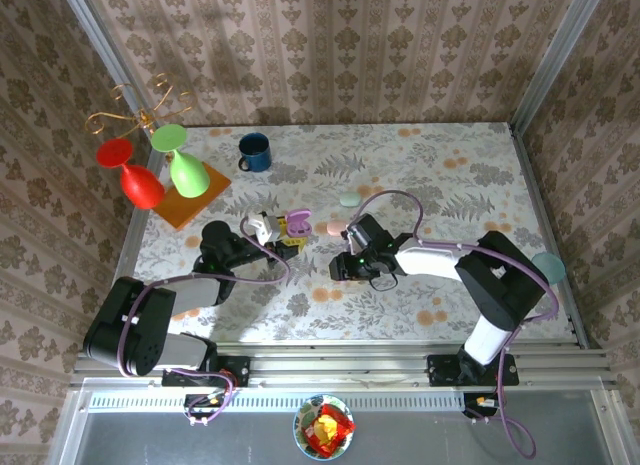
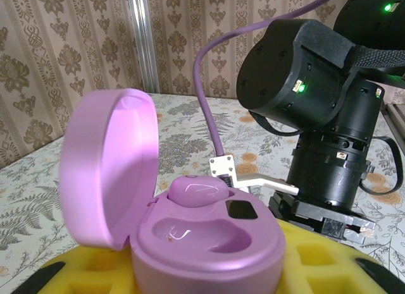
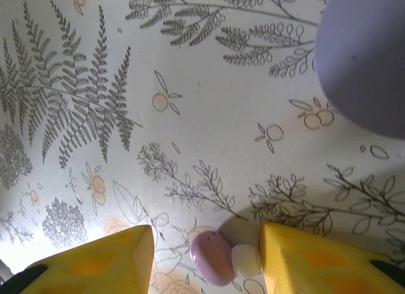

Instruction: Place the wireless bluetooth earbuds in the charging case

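My left gripper (image 2: 209,272) is shut on the open purple charging case (image 2: 209,234), its yellow fingers (image 2: 82,269) pressing both sides. The lid (image 2: 107,167) stands up on the left. One purple earbud (image 2: 195,191) sits in the far slot and the near slot (image 2: 202,234) is empty. In the top view the case (image 1: 297,223) is held just right of the left gripper (image 1: 272,235). My right gripper (image 3: 205,243) hangs open over the table near the middle (image 1: 340,268). A purple earbud with a white tip (image 3: 212,257) lies flat between its fingers, the tip close to the right finger (image 3: 310,262).
A green case (image 1: 349,199) and a pink case (image 1: 337,228) lie behind the right gripper, and a teal cup (image 1: 547,265) lies at the right edge. A blue mug (image 1: 254,152) and a stand with red and green glasses (image 1: 160,175) occupy the back left. A blurred lavender shape (image 3: 367,60) hangs close by.
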Robot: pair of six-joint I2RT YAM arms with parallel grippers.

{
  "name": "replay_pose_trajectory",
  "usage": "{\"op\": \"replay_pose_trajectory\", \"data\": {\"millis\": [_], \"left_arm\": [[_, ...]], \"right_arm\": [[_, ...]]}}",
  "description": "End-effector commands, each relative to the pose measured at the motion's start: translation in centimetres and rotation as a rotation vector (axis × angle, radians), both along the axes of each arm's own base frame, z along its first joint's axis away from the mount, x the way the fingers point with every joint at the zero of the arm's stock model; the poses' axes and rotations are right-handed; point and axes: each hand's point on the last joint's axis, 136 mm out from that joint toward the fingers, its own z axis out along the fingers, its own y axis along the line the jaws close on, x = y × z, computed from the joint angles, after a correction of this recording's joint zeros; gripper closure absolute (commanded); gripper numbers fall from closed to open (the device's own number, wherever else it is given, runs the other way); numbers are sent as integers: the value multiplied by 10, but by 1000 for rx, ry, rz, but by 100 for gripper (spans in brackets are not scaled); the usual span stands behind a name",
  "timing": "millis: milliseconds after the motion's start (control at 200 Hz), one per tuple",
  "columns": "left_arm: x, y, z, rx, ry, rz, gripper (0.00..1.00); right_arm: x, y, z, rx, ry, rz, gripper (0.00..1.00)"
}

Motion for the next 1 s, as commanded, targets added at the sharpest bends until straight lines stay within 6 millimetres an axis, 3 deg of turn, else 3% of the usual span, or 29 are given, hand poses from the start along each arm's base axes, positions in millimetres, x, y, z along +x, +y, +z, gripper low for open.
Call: {"op": "replay_pose_trajectory", "data": {"millis": [0,140,215,495,695,995], "left_arm": [[1,3,-1,7,-12,10,83],[3,4,-2,9,-14,25,83],[10,7,-4,13,-12,64,83],[48,49,-2,-13,10,291,82],[65,73,6,-35,8,396,81],[74,104,7,-3,29,564,81]], "right_arm": [[-16,2,3,22,36,29,51],[-15,4,11,27,14,34,50],[-9,-4,17,-23,-29,11,48],[6,-34,43,-421,-241,-17,46],[-2,-26,51,-717,-309,37,46],[-14,2,40,-1026,-360,171,52]]}}
